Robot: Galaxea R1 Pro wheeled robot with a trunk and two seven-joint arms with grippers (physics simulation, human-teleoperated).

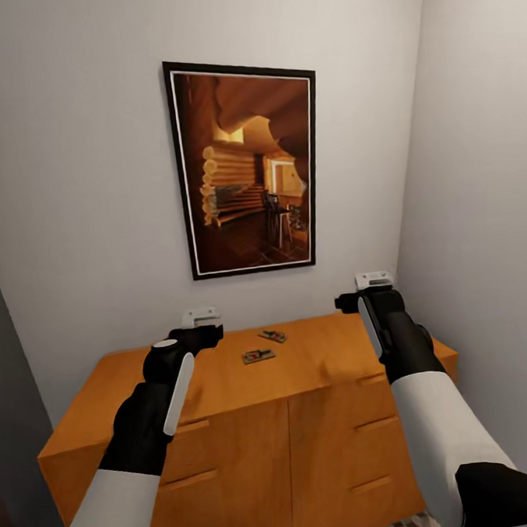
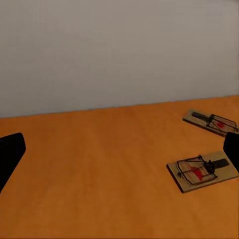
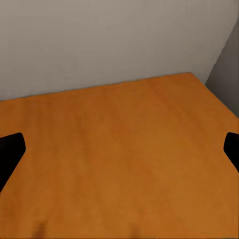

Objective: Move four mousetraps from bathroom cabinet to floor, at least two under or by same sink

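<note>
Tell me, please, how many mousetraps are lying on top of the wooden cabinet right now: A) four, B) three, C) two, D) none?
C: the head view shows two mousetraps, one nearer and one toward the wall, lying apart on top of the cabinet; the left wrist view shows the same pair, and no others appear.

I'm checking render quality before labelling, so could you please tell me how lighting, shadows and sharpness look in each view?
Head view: even, soft light, the cabinet sharp, the two mousetraps small, their detail hard to read. Left wrist view: the mousetraps crisp, wire parts legible, with no clear shadow under them and no glare on the wood. Right wrist view: bare cabinet top, smooth shading; dark tool tips at both edges.
</note>
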